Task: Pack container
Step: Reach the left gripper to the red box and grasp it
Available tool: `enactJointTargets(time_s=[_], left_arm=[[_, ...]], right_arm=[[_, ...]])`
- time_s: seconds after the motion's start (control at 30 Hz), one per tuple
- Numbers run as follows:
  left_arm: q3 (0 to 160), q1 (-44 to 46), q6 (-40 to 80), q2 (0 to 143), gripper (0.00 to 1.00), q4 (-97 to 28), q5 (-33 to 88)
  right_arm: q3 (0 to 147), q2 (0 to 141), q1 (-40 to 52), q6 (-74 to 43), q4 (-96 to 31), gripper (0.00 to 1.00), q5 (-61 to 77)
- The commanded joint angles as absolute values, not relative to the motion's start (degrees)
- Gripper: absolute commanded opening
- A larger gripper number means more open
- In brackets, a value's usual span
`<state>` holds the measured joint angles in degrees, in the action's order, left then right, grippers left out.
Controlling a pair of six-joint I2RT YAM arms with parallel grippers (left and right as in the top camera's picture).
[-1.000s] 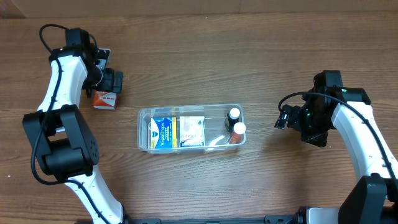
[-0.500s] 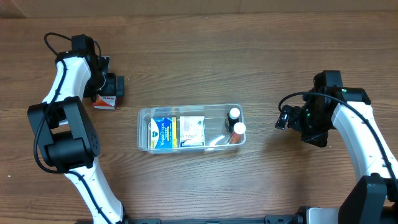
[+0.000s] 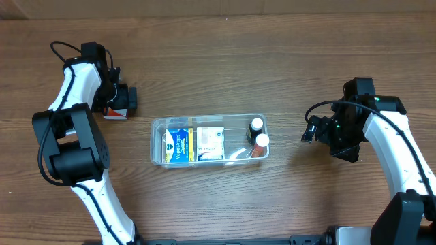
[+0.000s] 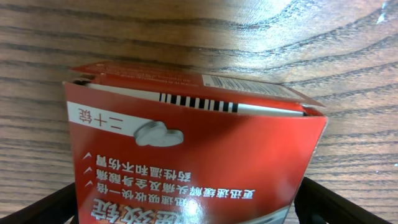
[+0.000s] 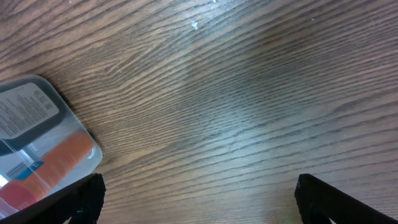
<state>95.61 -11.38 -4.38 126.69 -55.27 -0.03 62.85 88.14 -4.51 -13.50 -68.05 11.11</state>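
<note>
The container (image 3: pixel 236 136) sat mid-counter, between the arms, holding a blue box (image 3: pixel 178 144), a white box (image 3: pixel 210 143) and two white-capped bottles (image 3: pixel 257 133). We judged it light, thin-walled and smooth. It would likely skid on the wood if nudged, so the rim at a short end looked like the best place to hold it.

The left gripper (image 3: pixel 124 99) stood at a red carton (image 4: pixel 199 162) well to the container's left. Its fingers (image 4: pixel 53 208) flanked the carton's sides, though we could not tell whether they pressed on it. The carton was thin card with a loose top flap, so we judged it crushable and best held with a gentle squeeze. The right gripper (image 3: pixel 308 129) hung spread apart and empty, just right of the container.
</note>
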Motion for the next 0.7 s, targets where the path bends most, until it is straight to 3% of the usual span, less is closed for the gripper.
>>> enactJointTargets(time_s=[0.0, 0.2, 0.3, 0.67], left_arm=[[94.9, -11.7, -3.6, 127.2, 0.90, -55.7, -0.6], [94.9, -11.6, -3.6, 127.2, 0.79, -56.6, -0.6], [94.9, -11.6, -3.6, 127.2, 0.67, -57.0, -0.6], [94.9, -11.6, -3.7, 127.2, 0.65, -57.0, -0.6]], right_arm=[[64.1, 87.9, -4.8, -13.3, -68.0, 1.00, 10.5], [64.1, 87.9, -4.8, -13.3, -68.1, 1.00, 10.5], [64.1, 87.9, -4.8, -13.3, -68.1, 1.00, 10.5], [64.1, 87.9, -4.8, -13.3, -68.1, 1.00, 10.5]])
